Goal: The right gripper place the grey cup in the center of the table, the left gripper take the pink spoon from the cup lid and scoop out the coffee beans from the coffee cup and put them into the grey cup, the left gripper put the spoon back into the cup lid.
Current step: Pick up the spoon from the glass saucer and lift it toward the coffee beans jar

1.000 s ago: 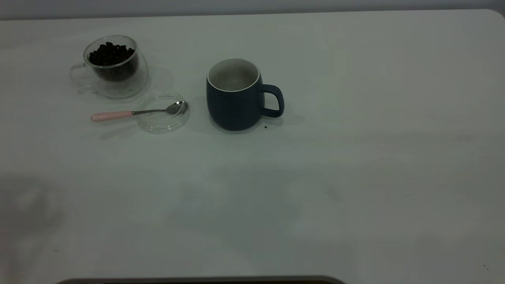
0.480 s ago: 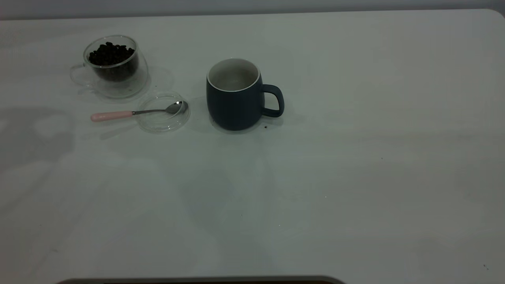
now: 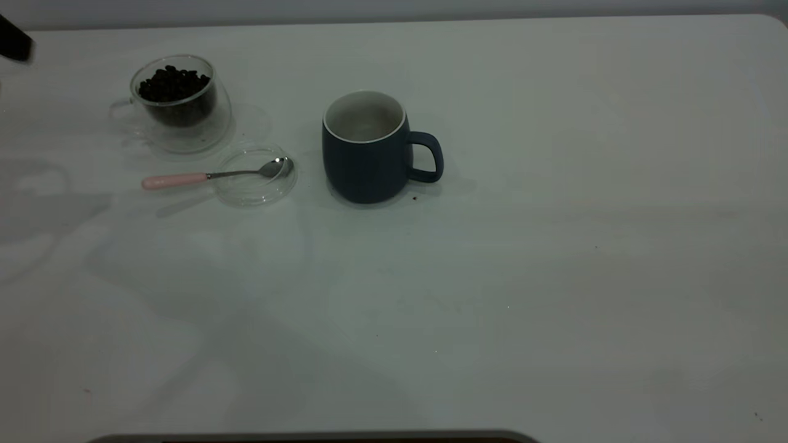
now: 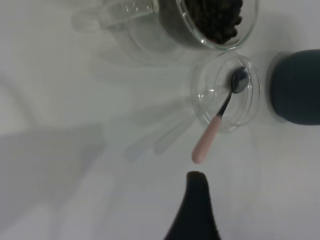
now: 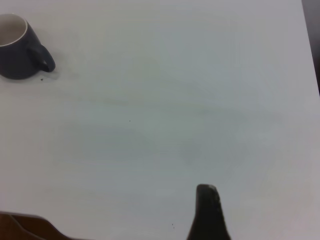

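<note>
- The grey cup (image 3: 367,149) stands upright near the middle of the worktop (image 3: 554,277), toward the far edge, handle pointing to the right edge.
- Beside it on the left lies the cup lid (image 3: 254,175); the pink spoon (image 3: 209,176) rests with its bowl in the lid, its handle jutting out past the rim toward the left edge.
- The coffee cup (image 3: 175,101), full of coffee beans (image 3: 172,84), sits by the far left corner.
- My left claw (image 4: 196,210) hovers just short of the spoon's handle; I cannot tell how its jaws stand.
- My right claw (image 5: 207,212) hangs well apart from the grey cup; jaws unclear.
</note>
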{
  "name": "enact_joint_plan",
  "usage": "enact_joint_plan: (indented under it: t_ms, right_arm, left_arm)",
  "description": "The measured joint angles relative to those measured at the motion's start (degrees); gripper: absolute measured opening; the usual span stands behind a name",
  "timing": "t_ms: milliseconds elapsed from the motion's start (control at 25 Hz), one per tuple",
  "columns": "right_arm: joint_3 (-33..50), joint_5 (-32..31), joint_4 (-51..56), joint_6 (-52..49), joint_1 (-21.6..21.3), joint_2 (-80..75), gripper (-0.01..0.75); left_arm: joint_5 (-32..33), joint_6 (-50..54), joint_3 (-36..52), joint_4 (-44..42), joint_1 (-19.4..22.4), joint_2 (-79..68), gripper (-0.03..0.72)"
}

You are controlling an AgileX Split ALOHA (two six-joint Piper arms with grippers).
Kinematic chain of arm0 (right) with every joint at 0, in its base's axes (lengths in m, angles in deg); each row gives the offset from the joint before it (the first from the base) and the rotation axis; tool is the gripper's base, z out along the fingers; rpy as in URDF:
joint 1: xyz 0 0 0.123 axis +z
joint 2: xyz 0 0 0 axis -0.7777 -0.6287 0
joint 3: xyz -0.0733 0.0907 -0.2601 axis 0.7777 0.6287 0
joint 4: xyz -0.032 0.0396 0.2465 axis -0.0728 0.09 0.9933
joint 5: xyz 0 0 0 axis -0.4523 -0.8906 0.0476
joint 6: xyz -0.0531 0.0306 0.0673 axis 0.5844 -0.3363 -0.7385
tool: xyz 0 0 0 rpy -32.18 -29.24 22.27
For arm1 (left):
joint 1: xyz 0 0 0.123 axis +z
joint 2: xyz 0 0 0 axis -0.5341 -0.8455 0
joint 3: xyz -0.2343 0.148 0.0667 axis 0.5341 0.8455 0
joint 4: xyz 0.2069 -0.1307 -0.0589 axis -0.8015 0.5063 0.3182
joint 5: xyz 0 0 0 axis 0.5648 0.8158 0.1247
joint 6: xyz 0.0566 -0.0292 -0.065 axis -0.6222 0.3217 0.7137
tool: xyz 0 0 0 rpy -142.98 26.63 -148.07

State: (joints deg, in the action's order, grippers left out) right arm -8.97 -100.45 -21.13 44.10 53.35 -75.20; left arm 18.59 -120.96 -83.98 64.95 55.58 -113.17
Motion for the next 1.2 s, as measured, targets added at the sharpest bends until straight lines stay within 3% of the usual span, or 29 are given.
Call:
enact_joint_plan:
  t_ms: [600, 1200]
  right_arm:
    - [0.00, -0.05, 0.00, 0.00, 0.00, 0.00, 0.591]
    - [0.00, -0.05, 0.00, 0.00, 0.00, 0.00, 0.591]
  left_arm:
    - [3.74, -22.29, -0.56, 18.95, -0.02, -19.47, 0.713]
    - [5.54, -26.05, -1.05, 28.05, -7.21, -24.14, 0.713]
